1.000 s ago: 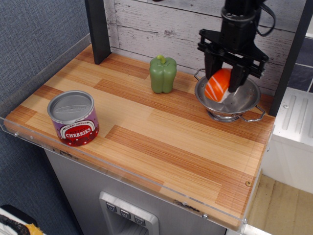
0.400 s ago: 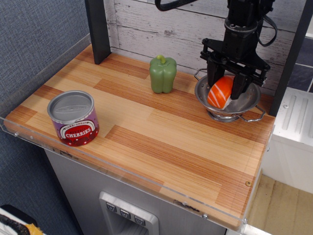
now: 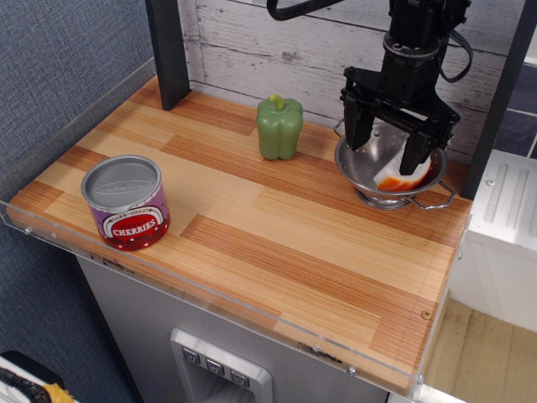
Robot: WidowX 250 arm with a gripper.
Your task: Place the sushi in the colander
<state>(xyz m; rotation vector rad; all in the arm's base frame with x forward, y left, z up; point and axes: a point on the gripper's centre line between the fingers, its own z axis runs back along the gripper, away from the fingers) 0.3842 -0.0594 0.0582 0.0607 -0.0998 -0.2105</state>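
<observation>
The sushi (image 3: 398, 179), orange top over a white rice base, lies inside the colander (image 3: 369, 165), a shiny steel bowl at the back right of the wooden counter. It rests toward the bowl's right side, partly hidden behind one finger. My gripper (image 3: 388, 143) hangs directly over the colander with its black fingers (image 3: 359, 126) spread wide and nothing between them. The fingertips reach down to about the rim of the bowl.
A green bell pepper (image 3: 279, 127) stands just left of the colander. A cherries tin can (image 3: 126, 202) stands at the front left. A dark post (image 3: 169, 50) rises at the back left. The counter's right edge (image 3: 457, 252) lies close to the colander.
The gripper held the sushi over the colander, lowered it, then opened. The sushi has dropped out of the fingers and now lies in the bowl.
</observation>
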